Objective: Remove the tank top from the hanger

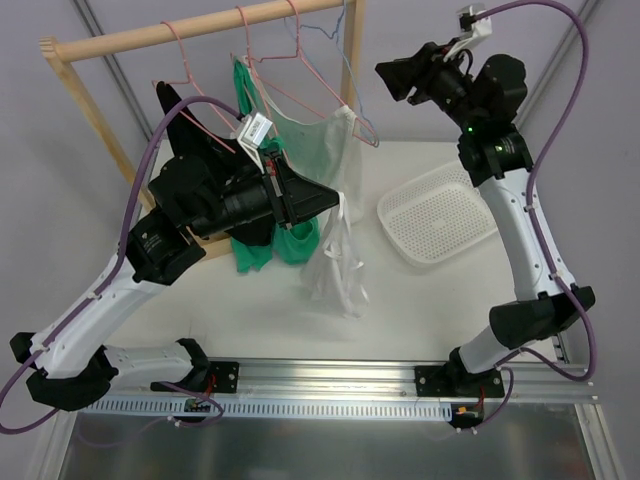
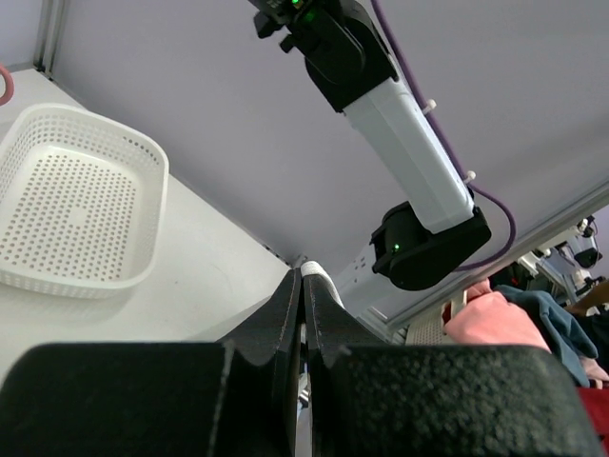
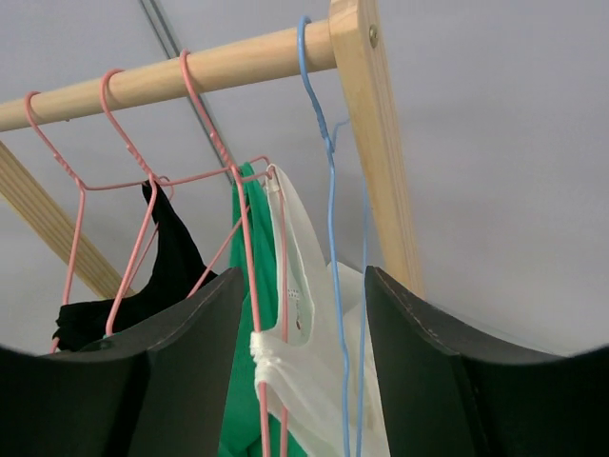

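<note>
A white tank top (image 1: 332, 150) hangs from a pink hanger (image 1: 335, 96) on the wooden rod (image 1: 200, 30) and drapes down to the table. My left gripper (image 1: 338, 198) is shut on a fold of its white fabric; in the left wrist view the jaws (image 2: 304, 276) are pressed together with a bit of white cloth at the tip. My right gripper (image 1: 392, 80) is open and empty, up by the rack's right post. In the right wrist view (image 3: 303, 286) its fingers frame the tank top (image 3: 304, 371), whose strap is bunched on the pink wire (image 3: 249, 286).
A green tank top (image 1: 268, 245) and a black garment (image 1: 190, 110) hang on other pink hangers to the left. An empty blue hanger (image 3: 331, 209) hangs by the right post (image 3: 376, 143). A white perforated basket (image 1: 437, 212) sits on the table at right.
</note>
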`<control>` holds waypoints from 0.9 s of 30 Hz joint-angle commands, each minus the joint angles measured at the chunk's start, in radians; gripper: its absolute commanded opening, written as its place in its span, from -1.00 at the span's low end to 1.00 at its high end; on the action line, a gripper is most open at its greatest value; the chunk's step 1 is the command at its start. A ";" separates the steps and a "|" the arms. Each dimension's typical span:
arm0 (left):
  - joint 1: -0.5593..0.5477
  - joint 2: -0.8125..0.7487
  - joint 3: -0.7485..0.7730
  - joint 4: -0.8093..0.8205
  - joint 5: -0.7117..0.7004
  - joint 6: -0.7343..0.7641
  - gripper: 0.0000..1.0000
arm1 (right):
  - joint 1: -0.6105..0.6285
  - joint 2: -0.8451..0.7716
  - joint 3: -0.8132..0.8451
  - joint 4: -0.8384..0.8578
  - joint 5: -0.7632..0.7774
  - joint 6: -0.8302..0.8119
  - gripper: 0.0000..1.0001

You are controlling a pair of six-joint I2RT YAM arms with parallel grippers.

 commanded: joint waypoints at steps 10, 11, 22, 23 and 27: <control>0.011 0.013 0.102 0.024 0.019 0.004 -1.00 | -0.053 -0.449 -0.337 0.058 -0.388 0.005 0.56; 0.011 0.018 0.111 0.024 0.025 -0.001 -1.00 | -0.052 -0.485 -0.381 0.058 -0.432 0.016 0.56; 0.011 0.092 0.234 0.024 0.083 -0.080 -1.00 | 0.071 -0.660 -0.578 0.066 -0.563 0.200 0.58; 0.011 0.101 0.245 0.023 0.090 -0.087 -1.00 | 0.086 -0.670 -0.589 0.064 -0.558 0.185 0.58; 0.011 0.145 0.303 0.024 0.111 -0.105 -1.00 | 0.134 -0.694 -0.638 0.068 -0.550 0.197 0.60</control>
